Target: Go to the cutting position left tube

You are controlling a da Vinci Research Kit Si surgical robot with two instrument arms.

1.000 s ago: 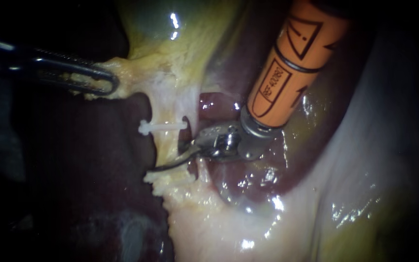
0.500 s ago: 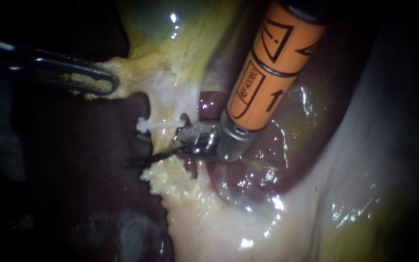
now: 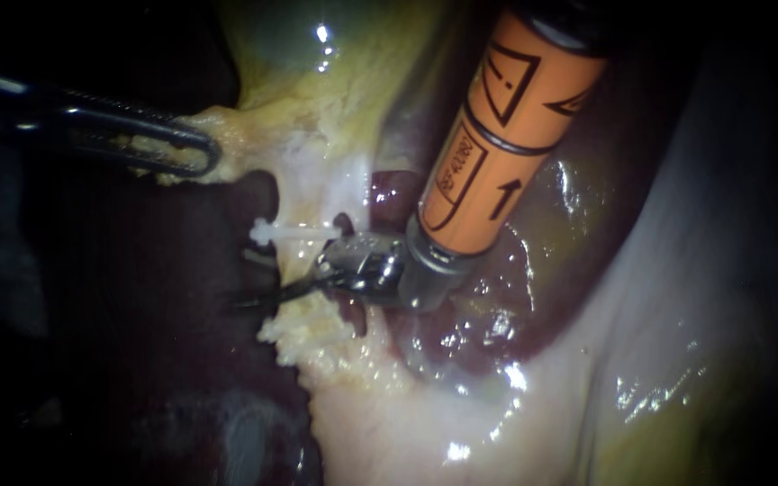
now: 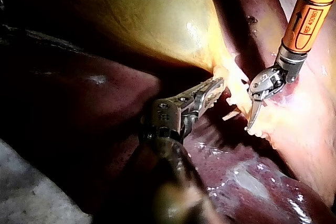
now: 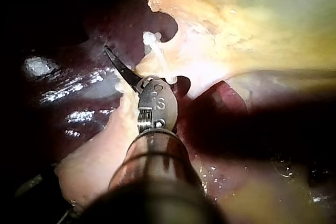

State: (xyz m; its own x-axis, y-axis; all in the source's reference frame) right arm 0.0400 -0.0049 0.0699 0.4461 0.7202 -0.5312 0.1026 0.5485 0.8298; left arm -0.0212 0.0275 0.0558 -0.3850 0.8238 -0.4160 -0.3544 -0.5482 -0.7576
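Observation:
The left tube [image 3: 306, 259] is a pale strand running down from the gallbladder neck, with a white clip [image 3: 292, 232] across it. My right instrument [image 3: 261, 284], on an orange shaft, reaches in with thin curved blades just below the clip. One blade lies across the front of the tube, a faint second one shows behind it, and the jaws stand open. In the right wrist view the dark blade [image 5: 118, 65] passes beside the clip [image 5: 155, 51]. My left instrument [image 3: 177, 148] is shut on yellowish gallbladder tissue and holds it leftward, as also seen at its jaws [image 4: 209, 91].
The yellow-green gallbladder [image 3: 317, 72] fills the upper middle. Dark liver [image 3: 137, 306] lies left of the tube and reddish liver [image 3: 488, 315] under the orange shaft. Pale fatty tissue [image 3: 380, 414] spreads below the blades.
My right instrument has slid left, its blades now crossing the tube below the clip and poking out on the tube's left side. My left instrument has stayed put.

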